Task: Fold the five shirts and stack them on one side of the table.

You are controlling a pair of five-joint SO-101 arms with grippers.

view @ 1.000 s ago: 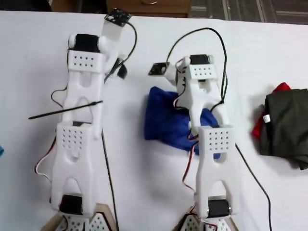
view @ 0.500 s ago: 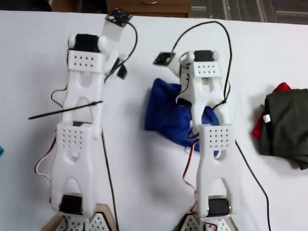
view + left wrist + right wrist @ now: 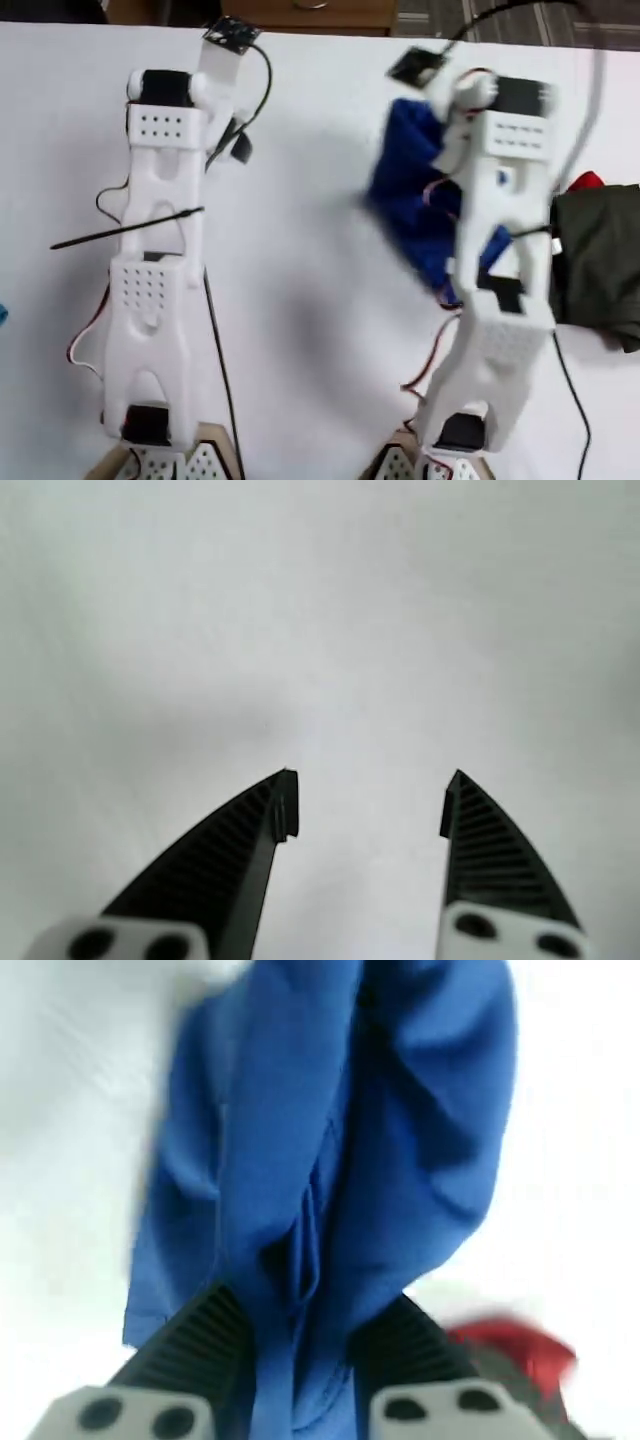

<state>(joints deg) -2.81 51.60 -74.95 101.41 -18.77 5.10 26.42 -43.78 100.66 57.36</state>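
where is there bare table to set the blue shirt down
The widest bare table lies between the left arm and the blue shirt. The patch under the open left tool is bare too. It is crowded on the right: the right tool grips the blue shirt next to the dark shirt pile and the red shirt.

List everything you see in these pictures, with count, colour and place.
blue shirt: 1, blue, bunched, left of the dark shirt
dark shirt: 1, dark grey-green, folded, table's right edge, on the red shirt
red shirt: 1, red, under the dark shirt, edge peeking out
table: 1, white
wooden furniture: 1, brown, beyond the far edge
left arm: 1, white, over the table's left part
right arm: 1, white, beside the shirts
left gripper: 1, black, open over bare table
right gripper: 1, black, shut on the blue shirt
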